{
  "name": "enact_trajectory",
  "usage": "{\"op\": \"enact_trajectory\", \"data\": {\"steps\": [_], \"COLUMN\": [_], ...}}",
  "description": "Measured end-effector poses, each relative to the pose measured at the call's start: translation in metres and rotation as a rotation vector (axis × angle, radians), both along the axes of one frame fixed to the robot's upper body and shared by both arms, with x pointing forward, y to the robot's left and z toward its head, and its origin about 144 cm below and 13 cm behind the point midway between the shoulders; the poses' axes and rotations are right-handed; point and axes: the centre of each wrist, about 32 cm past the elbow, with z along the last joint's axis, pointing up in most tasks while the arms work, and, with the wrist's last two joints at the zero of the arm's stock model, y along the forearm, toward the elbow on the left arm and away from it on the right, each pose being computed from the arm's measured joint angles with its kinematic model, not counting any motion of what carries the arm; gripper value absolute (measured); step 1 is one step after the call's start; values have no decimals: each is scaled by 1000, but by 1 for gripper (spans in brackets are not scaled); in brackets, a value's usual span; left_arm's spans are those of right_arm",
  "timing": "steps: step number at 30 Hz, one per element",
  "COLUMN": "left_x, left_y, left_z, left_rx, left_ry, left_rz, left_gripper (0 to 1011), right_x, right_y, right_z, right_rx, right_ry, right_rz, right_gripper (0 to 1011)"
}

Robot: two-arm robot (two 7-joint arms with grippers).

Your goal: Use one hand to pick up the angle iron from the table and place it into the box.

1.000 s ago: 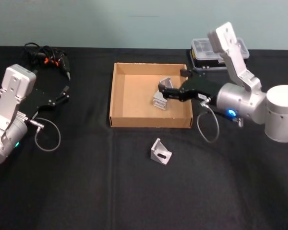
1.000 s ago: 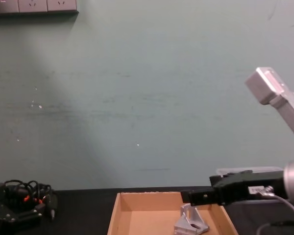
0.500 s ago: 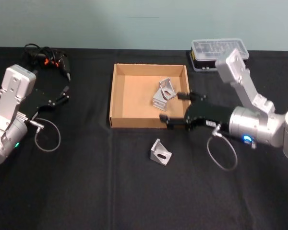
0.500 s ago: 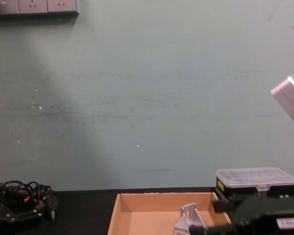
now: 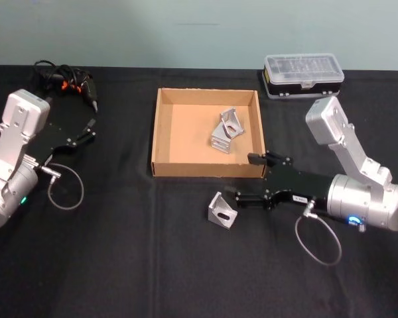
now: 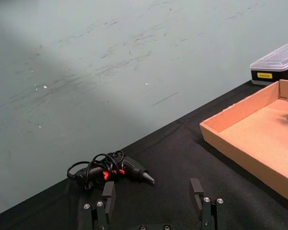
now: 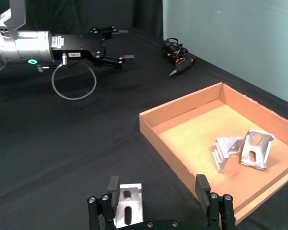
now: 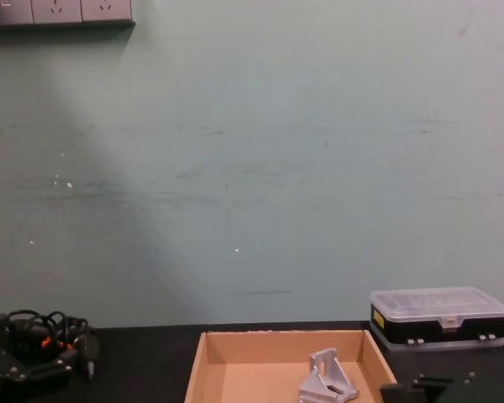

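A silver angle iron (image 5: 221, 211) lies on the black table (image 5: 119, 265), just in front of the tan cardboard box (image 5: 186, 132). My right gripper (image 5: 241, 177) is low over the table just right of that piece, open, one finger near the box's front wall and the other beside the piece. In the right wrist view the angle iron (image 7: 127, 205) sits between the two fingers of the gripper (image 7: 157, 186), close to the left one. Two more angle irons (image 5: 225, 131) rest inside the box. My left gripper (image 5: 89, 127) is parked open at the far left.
A clear-lidded plastic case (image 5: 303, 74) stands behind the box at the right. A black tool with tangled cables (image 5: 65, 78) lies at the back left. The left arm's cable loop (image 5: 65, 189) rests on the table.
My right gripper has pulled back from above the box and now hangs over the table beside the loose angle iron. The left arm has not moved.
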Motion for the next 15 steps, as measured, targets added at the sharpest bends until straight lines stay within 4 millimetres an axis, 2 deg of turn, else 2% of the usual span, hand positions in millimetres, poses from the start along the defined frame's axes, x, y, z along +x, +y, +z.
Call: {"op": "enact_trajectory", "data": {"steps": [15], "left_x": [0], "left_y": [0], "left_z": [0], "left_rx": [0], "left_ry": [0], "left_rz": [0], "left_gripper": [1011], "right_x": [-19], "right_y": [7], "right_z": [-5], "right_rx": [-7], "right_ry": [10], "right_rz": [15], "right_gripper": [1000]}}
